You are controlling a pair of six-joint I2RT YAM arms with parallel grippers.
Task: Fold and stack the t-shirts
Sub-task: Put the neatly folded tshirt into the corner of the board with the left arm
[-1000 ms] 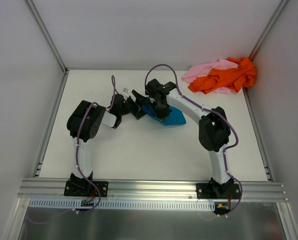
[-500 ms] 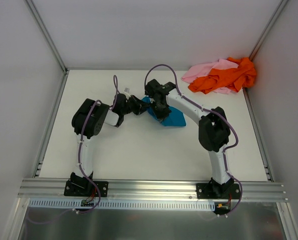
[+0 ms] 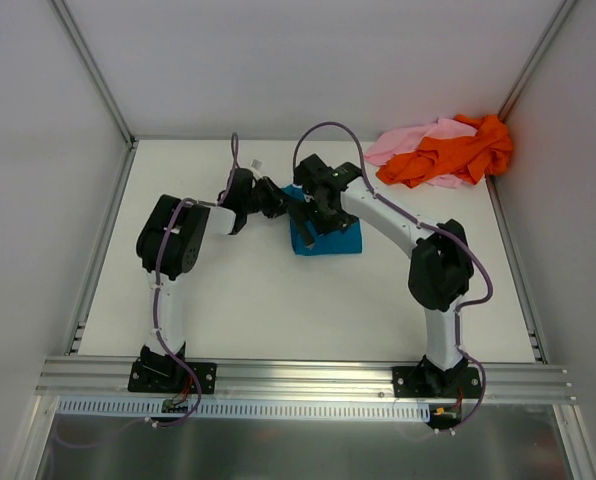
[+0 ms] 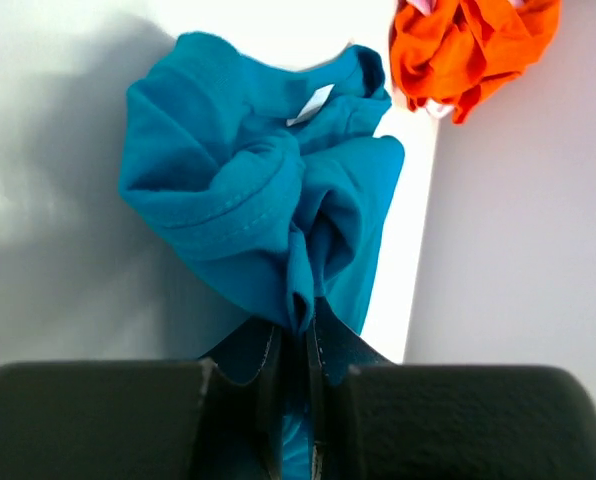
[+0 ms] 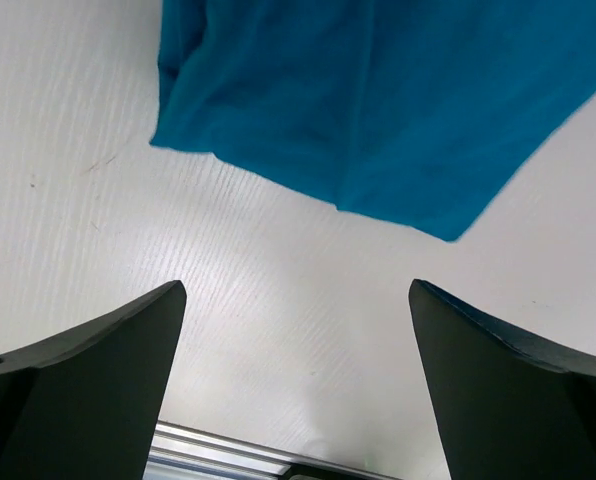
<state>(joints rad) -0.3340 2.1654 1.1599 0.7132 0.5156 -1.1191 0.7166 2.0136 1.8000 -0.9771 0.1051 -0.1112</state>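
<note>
Teal shirt (image 3: pixel 330 240): partly flat, partly bunched near the middle of the surface (image 3: pixel 278 310), white tag (image 4: pixel 310 105) showing, not yet folded.
Left jaws: I have them shut tight on a thin fold of that shirt.
Right jaws: I hold them spread wide close over the shirt's edge, gripping nothing.
Risk: pulling by one pinch may drag the whole shirt, or the fold may slip free.
Orange shirt (image 3: pixel 448 155) and pink shirt (image 3: pixel 410 140): tangled together in the far right corner, well apart.

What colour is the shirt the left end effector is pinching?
Teal-blue. The shirt shows best in the left wrist view.
</note>
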